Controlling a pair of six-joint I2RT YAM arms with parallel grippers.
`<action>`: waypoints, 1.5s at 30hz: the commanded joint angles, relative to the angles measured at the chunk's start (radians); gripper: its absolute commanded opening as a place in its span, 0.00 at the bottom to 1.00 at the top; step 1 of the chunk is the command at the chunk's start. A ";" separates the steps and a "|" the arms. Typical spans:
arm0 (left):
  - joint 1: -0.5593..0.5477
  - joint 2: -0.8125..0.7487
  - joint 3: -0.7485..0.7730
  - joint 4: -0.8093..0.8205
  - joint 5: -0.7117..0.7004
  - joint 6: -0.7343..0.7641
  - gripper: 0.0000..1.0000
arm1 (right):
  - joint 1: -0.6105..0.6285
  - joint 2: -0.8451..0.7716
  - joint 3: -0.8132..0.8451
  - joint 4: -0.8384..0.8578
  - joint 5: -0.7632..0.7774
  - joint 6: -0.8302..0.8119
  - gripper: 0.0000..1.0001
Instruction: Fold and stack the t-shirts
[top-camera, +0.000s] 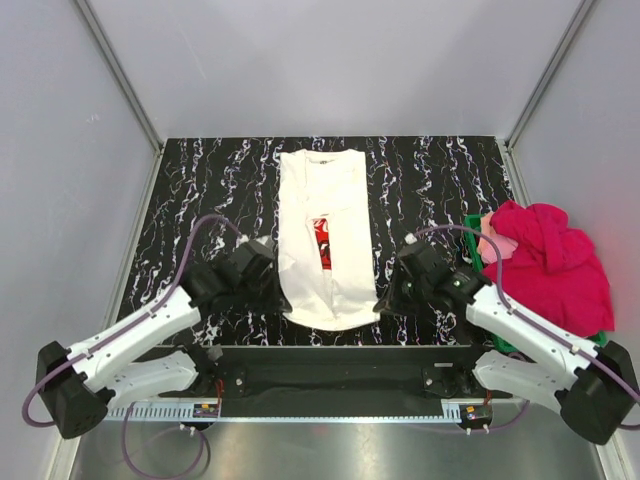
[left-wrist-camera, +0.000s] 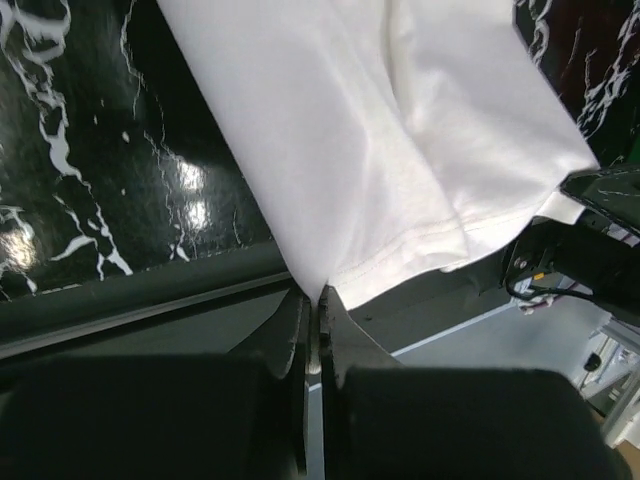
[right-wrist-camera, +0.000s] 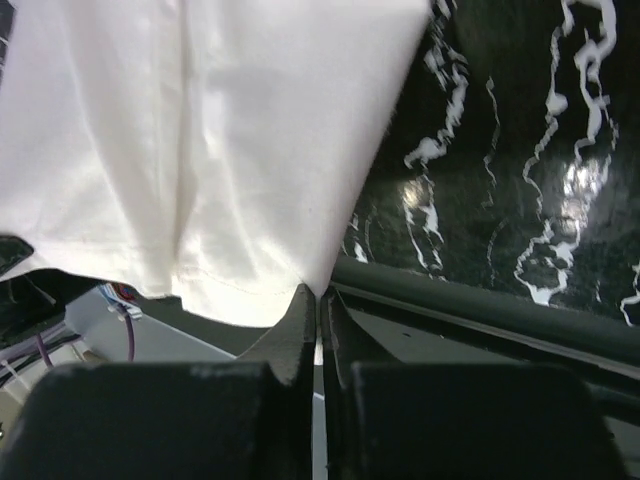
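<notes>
Open tabletop (top-camera: 200, 190) flanks the white t-shirt (top-camera: 318, 200); heaped pink t-shirts (top-camera: 550, 265) block the right edge.

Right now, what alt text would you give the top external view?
A white t-shirt, folded into a long strip with its red print peeking out, lies on a black marbled table, the left gripper and right gripper each pinching a near hem corner. Magenta t-shirts fill a green basket at right.
</notes>
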 joint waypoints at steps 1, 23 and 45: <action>0.031 0.065 0.176 -0.094 -0.083 0.104 0.02 | 0.004 0.084 0.159 -0.050 0.104 -0.103 0.00; 0.430 0.687 0.647 -0.063 0.091 0.474 0.00 | -0.292 0.742 0.766 -0.004 -0.054 -0.395 0.00; 0.544 1.154 1.023 -0.088 0.197 0.560 0.00 | -0.406 1.177 1.112 -0.033 -0.141 -0.407 0.00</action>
